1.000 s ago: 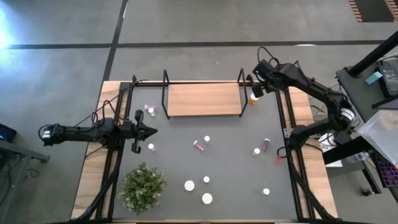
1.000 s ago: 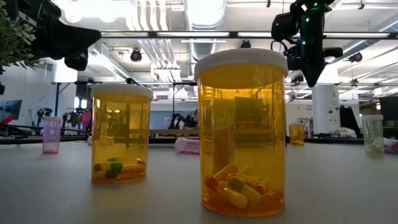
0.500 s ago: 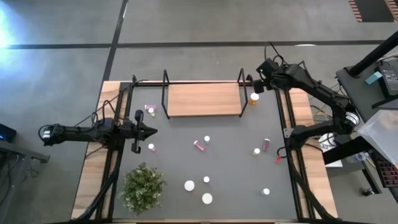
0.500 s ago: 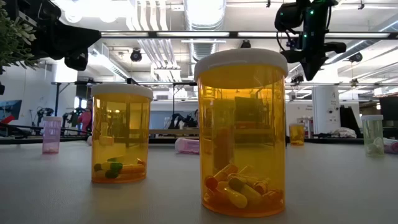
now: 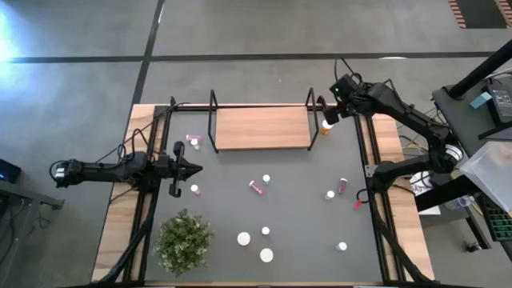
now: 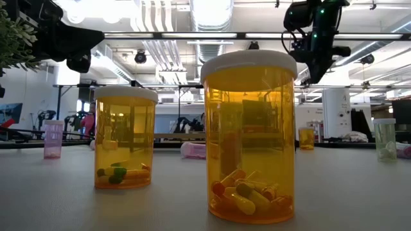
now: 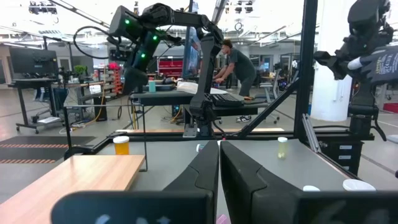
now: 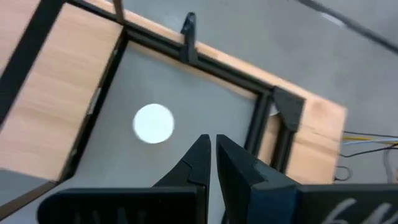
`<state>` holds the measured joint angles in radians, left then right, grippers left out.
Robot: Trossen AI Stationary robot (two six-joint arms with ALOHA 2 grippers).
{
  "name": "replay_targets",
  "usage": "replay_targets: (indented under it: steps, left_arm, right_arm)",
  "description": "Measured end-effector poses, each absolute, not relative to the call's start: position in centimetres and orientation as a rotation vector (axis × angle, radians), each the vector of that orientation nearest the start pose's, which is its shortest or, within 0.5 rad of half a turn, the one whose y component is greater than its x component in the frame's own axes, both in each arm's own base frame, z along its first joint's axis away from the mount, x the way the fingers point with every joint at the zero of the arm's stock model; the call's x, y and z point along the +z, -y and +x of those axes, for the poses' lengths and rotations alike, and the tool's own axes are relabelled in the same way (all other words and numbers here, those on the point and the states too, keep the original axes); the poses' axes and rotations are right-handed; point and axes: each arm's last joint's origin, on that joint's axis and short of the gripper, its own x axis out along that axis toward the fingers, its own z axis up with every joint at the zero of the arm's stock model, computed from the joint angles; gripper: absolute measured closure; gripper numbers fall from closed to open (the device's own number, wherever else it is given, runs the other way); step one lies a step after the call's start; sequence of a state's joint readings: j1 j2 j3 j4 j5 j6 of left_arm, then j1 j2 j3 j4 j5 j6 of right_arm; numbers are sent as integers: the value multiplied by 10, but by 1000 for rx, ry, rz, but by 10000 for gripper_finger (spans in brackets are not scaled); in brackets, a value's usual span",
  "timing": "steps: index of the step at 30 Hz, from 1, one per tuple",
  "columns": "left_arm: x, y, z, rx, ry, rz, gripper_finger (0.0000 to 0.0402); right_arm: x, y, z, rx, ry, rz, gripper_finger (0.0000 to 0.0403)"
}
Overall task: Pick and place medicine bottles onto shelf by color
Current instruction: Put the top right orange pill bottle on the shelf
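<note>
I am looking down on a dark table mat (image 5: pixel 296 192) with a wooden shelf (image 5: pixel 262 128) at its far edge. The shelf board is bare, with black wire frames at both ends.

My right gripper (image 5: pixel 330 112) hangs in the air just off the shelf's right end, with its fingers (image 8: pixel 200 160) almost touching and nothing between them. Its wrist camera looks straight down on a white cap (image 8: pixel 153 122). That cap belongs to an orange bottle (image 5: pixel 326 126) standing on the mat just beside the shelf's right frame, directly under the gripper.

My left gripper (image 5: pixel 194 167) waits high over the mat, in front of the shelf's left end. Its fingers (image 7: pixel 205 171) are pressed together and hold nothing.

The other bottles are scattered on the mat in front of the shelf. A pink one (image 5: pixel 193 141) lies close to the shelf's left frame, another pink one (image 5: pixel 258 187) lies nearer the middle, and several white caps (image 5: pixel 243 238) stand farther forward. A green potted plant (image 5: pixel 184 240) sits well in front of the shelf's left end.

From table height, two large orange bottles (image 6: pixel 249 136) of capsules fill the foreground.
</note>
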<state>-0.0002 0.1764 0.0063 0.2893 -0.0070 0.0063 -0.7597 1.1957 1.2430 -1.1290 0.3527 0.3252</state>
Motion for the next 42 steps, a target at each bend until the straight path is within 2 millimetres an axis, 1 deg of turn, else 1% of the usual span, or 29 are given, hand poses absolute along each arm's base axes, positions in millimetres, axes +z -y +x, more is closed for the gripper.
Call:
replay_targets:
  steps: [6,8,12,16,20,24,28,32,35,40,42]
  left_arm:
    - [179,0,108,7,119,6,402]
    - [179,0,108,7,120,6,402]
    - [179,0,108,7,120,6,402]
    - [179,0,108,7,120,6,402]
    - [179,0,108,7,120,6,402]
    - [179,0,108,7,120,6,402]
    - [179,0,108,7,120,6,402]
    - [179,0,108,7,120,6,402]
    - [179,0,108,7,119,6,402]
    - [179,0,108,7,120,6,402]
    - [179,0,108,7,120,6,402]
  right_arm:
    - [330,154,149,-1116,-960,426,385]
    - [325,155,150,-1111,-974,433,385]
    - [314,156,148,-1041,-997,510,376]
    - [305,161,143,-975,-1000,578,343]
    - [296,164,141,-933,-998,592,300]
    - [291,167,142,-899,-1001,528,261]
    - [291,169,144,-804,-1033,383,237]
    - [292,171,146,-697,-1027,277,232]
    - [289,173,144,-648,-1028,257,234]
    - [288,177,144,-660,-1013,238,241]
    - [287,176,143,-663,-1017,257,245]
